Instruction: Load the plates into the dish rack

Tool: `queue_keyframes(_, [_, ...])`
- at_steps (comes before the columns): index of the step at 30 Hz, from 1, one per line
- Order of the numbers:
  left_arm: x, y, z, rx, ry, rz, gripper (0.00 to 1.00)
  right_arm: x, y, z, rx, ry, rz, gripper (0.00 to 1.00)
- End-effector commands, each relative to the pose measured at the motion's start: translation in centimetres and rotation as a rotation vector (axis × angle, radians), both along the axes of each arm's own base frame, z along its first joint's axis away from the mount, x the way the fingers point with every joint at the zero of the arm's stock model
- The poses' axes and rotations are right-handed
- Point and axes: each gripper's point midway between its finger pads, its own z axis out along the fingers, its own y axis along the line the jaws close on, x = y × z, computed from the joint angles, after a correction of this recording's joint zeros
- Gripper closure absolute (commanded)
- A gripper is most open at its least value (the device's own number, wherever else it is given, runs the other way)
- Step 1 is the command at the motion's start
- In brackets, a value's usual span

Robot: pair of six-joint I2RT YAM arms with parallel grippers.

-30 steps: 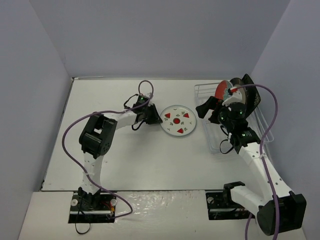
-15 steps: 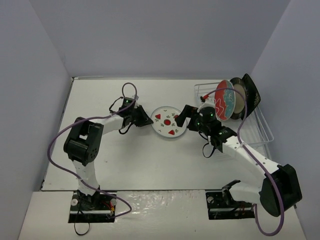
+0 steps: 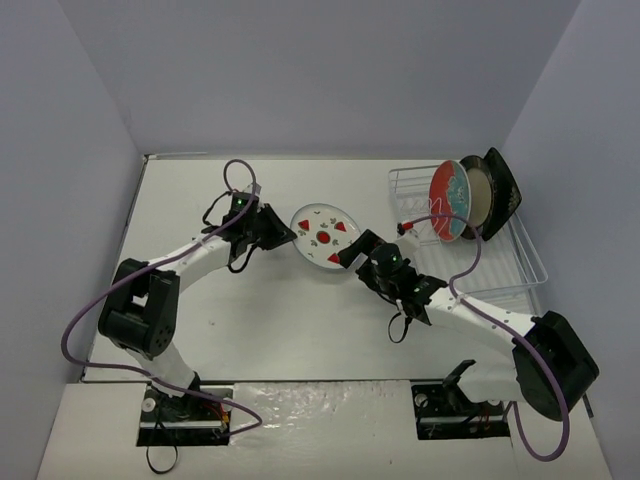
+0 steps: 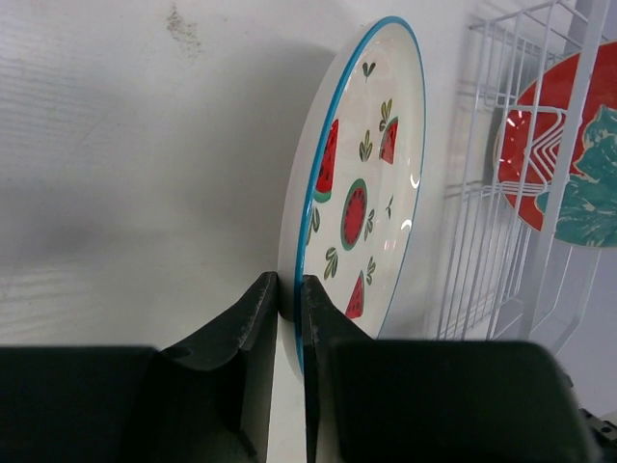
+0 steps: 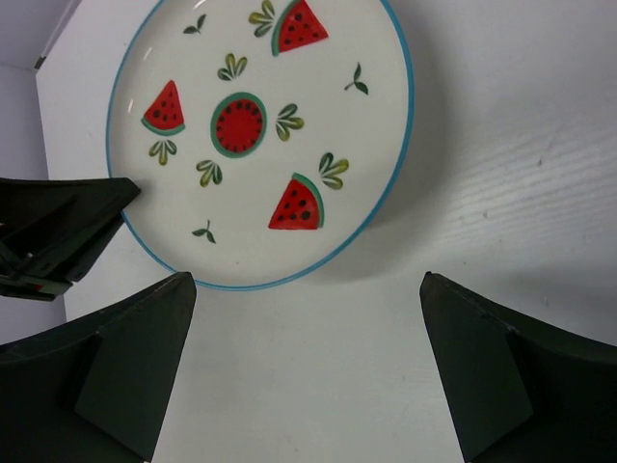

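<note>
The white watermelon plate (image 3: pixel 325 236) is held by its left rim in my left gripper (image 3: pixel 281 232), which is shut on it; it is tilted, its right side off the table. The left wrist view shows the plate (image 4: pixel 362 193) edge-on between the fingertips (image 4: pixel 289 294). My right gripper (image 3: pixel 352 250) is open just below and right of the plate, apart from it. In the right wrist view the plate (image 5: pixel 260 135) lies ahead of the open gripper (image 5: pixel 308 289). The dish rack (image 3: pixel 470 268) holds the red-and-teal plate (image 3: pixel 447 200), the beige-centred plate (image 3: pixel 476 196) and the square black plate (image 3: pixel 502 184) upright.
The rack's wires (image 4: pixel 501 241) and the red-and-teal plate (image 4: pixel 569 164) stand just beyond the held plate in the left wrist view. My left gripper (image 5: pixel 58 241) shows at the left of the right wrist view. Grey walls enclose the table (image 3: pixel 200 330).
My left gripper has drawn the watermelon plate to the left and tilted it. My right gripper has left the rack, where the red-and-teal plate now stands, and moved left to the plate, open.
</note>
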Motion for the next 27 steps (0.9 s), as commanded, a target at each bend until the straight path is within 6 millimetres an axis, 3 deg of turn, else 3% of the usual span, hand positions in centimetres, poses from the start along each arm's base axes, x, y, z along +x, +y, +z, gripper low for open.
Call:
queue_keyframes(1, [1.4,-0.3,7.8,-0.135,-0.178,0.052,1.0,1.3,1.0,1.4,0.155,-0.052,-0.117,0.0])
queue_keyframes(12, [-0.3,-0.1,10.7,-0.194,-0.225,0.042,1.0,1.4,1.9,-1.3,0.19,-0.009,-0.145,0.01])
queue_keyframes(18, [-1.3,-0.3,12.4,-0.223,-0.26,0.008,1.0,2.6,2.8,-1.4,0.191,-0.016,-0.14,0.01])
queue_keyframes(22, [-1.9,-0.1,12.6,-0.222,-0.266,0.006,1.0,3.6,3.0,-0.2,0.263,-0.08,-0.17,0.02])
queue_keyframes(27, [-2.3,0.2,12.9,-0.227,-0.275,0.012,1.0,4.5,3.0,2.1,0.368,-0.163,-0.188,0.12])
